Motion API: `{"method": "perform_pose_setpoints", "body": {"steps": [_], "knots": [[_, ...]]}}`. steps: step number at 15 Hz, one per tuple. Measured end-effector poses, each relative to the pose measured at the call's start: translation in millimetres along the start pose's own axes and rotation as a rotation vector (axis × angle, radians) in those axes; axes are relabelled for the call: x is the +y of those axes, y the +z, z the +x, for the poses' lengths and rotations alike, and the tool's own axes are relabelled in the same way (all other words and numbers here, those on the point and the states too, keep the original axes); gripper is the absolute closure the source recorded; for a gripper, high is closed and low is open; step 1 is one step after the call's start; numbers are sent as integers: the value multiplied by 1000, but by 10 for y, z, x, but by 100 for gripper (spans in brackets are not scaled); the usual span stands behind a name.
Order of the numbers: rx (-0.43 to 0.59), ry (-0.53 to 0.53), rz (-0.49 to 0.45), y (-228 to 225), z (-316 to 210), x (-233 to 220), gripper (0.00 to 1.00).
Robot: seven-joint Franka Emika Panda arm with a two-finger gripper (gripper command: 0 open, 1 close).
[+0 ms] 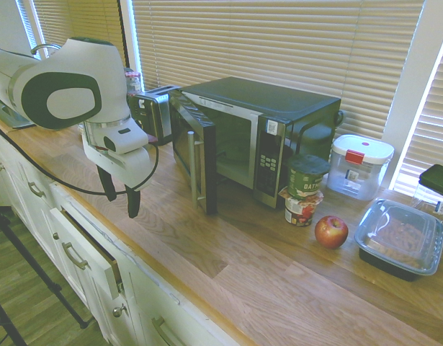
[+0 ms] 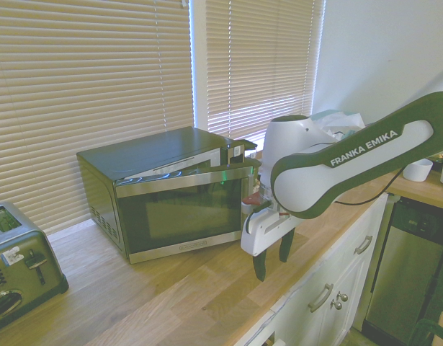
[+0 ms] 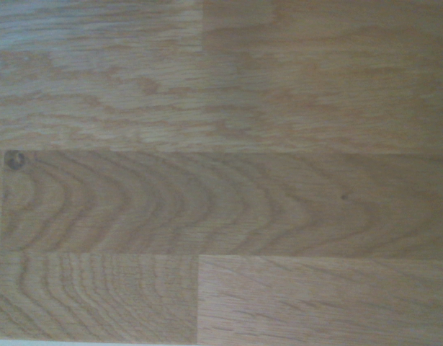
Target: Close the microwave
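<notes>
Partly, the ajar door [image 2: 189,213] hides the microwave's [image 1: 268,101] interior; end effector [image 1: 121,203] parted

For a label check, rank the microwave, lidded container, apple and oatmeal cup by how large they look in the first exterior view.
1. Microwave
2. Lidded container
3. Oatmeal cup
4. Apple

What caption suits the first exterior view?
Open claw above the wooden counter, beside the black boxy microwave's open door.
</notes>
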State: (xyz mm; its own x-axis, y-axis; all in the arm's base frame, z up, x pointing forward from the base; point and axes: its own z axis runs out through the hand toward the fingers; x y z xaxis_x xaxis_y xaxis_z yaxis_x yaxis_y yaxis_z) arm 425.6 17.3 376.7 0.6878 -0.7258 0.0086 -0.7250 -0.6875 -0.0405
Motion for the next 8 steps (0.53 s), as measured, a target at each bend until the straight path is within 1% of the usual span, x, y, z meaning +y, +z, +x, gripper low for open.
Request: {"method": "perform_pose_setpoints", "body": {"steps": [5, 8], "knots": [[5, -5, 5, -19, -10, -27, 0], [49, -25, 49, -177, -3, -272, 0]]}}
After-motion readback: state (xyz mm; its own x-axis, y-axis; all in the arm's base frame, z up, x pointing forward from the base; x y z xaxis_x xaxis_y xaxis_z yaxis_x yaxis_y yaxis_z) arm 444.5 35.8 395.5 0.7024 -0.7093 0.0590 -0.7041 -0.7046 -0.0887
